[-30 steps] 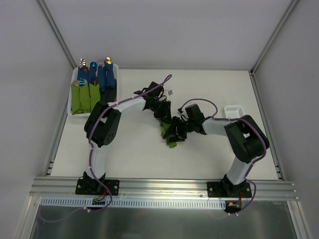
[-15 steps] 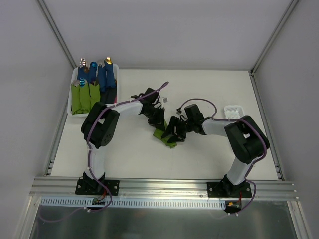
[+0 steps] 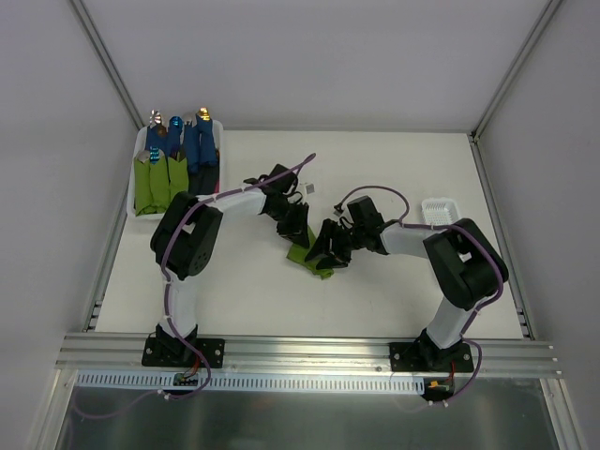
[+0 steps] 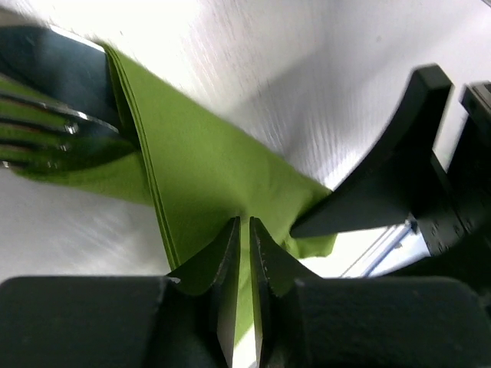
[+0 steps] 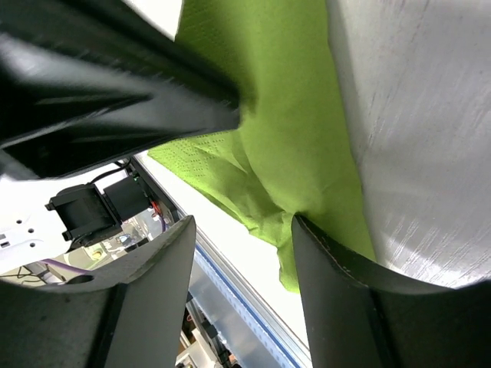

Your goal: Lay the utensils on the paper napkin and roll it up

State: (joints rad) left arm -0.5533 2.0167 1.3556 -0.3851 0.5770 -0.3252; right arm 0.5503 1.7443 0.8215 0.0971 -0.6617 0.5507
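Tightly, the left gripper point(image 4: 243, 225) pinches the folded lime paper napkin point(image 4: 207, 161); the right gripper point(image 5: 242, 222) gapes above its crinkles.

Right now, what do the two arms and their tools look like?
The left arm and right arm have white links, bulky black joints and black base plates. A purple cable runs along each. The left tool and right tool are matte black, with two tapered fingers; no markings show.

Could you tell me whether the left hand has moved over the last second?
Yes: the left hand has shifted left, toward the white bin of rolled bundles.
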